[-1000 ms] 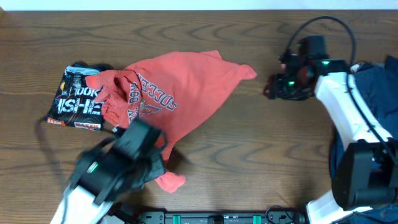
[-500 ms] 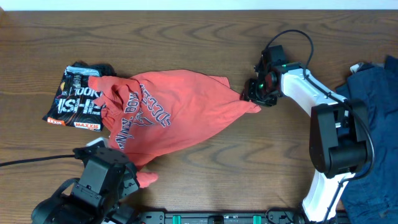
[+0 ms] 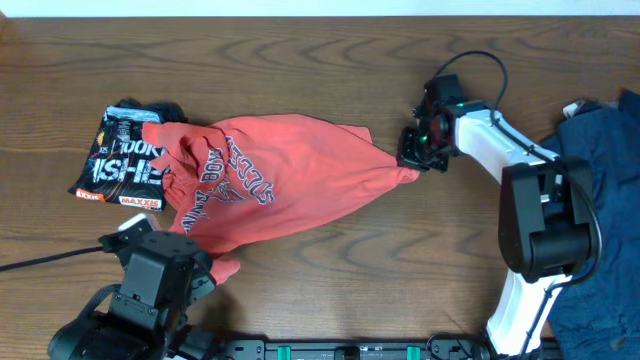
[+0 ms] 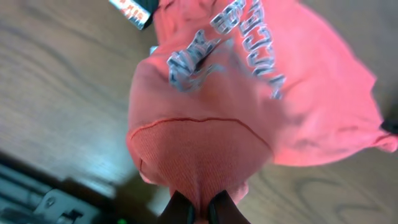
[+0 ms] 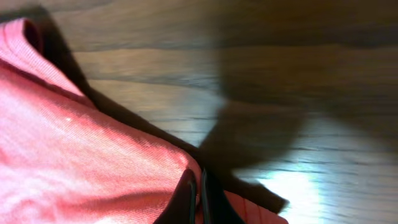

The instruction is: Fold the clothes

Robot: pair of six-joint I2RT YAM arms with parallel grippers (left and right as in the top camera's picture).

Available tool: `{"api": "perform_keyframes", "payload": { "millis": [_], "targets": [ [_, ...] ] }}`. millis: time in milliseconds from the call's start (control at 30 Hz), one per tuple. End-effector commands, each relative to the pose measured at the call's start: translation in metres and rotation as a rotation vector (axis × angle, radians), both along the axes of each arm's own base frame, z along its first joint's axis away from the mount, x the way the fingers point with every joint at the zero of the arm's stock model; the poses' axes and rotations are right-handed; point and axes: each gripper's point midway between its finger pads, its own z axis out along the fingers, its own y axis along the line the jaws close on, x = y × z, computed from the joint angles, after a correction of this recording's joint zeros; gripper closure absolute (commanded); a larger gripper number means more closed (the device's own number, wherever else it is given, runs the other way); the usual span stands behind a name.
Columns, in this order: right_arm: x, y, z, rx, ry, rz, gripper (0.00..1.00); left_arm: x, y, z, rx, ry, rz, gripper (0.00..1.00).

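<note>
A coral-red T-shirt (image 3: 280, 185) with navy-and-white lettering lies crumpled and stretched across the middle of the table. Its near-left corner is pinched in my left gripper (image 3: 205, 272), which is shut on the ribbed cloth (image 4: 199, 168). At the shirt's right tip my right gripper (image 3: 412, 160) is shut on the edge of the red cloth (image 5: 124, 168). A black T-shirt (image 3: 125, 160) with white lettering lies folded at the left, partly under the red one. A navy blue one (image 3: 600, 170) is heaped at the right edge.
Bare brown wooden table (image 3: 330, 60) runs along the back and between the shirts. The right arm's white links (image 3: 530, 200) reach over the table in front of the navy heap. A black cable (image 3: 40, 262) trails at the near left.
The right gripper swung left to the red shirt's right tip and shut on it. The left gripper pulled the near-left corner up and to the left, drawing the shirt out.
</note>
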Motion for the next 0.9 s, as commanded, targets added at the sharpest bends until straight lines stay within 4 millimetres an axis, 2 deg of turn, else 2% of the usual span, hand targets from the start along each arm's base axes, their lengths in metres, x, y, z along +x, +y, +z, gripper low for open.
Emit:
{"api": "perform_keyframes", "payload": {
  "millis": [0,133,200,267,367,467,600,767,867],
  "targets": [
    [0.033,-0.025,0.052,-0.064,-0.169,0.001,0.99,0.008,0.004,0.006,0.009,-0.045,0.033,0.94],
    [0.053,-0.054,0.113,-0.184,-0.329,0.043,0.99,0.017,0.0,0.01,-0.002,-0.073,0.03,0.94],
    [0.05,-0.07,0.134,-0.28,-0.357,0.059,0.99,0.019,0.0,0.01,0.0,-0.072,0.028,0.94],
    [0.037,-0.082,0.143,-0.353,-0.338,0.053,0.99,0.02,-0.001,0.009,0.004,-0.063,0.028,0.94],
    [0.011,-0.088,0.135,-0.396,-0.238,0.093,0.98,0.021,-0.002,0.007,0.007,-0.053,0.027,0.94],
    [-0.016,-0.088,0.115,-0.408,-0.122,0.129,0.98,0.021,-0.002,0.006,0.009,-0.047,0.026,0.94],
    [-0.042,-0.087,0.088,-0.412,-0.032,0.158,0.97,0.021,-0.002,0.006,0.009,-0.046,0.026,0.94],
    [-0.066,-0.095,0.062,-0.417,0.053,0.154,0.97,0.021,-0.002,0.006,0.01,-0.046,0.026,0.94],
    [-0.062,-0.097,0.054,-0.415,0.032,0.144,0.96,0.022,-0.002,0.006,0.011,-0.046,0.027,0.94]
  ]
}}
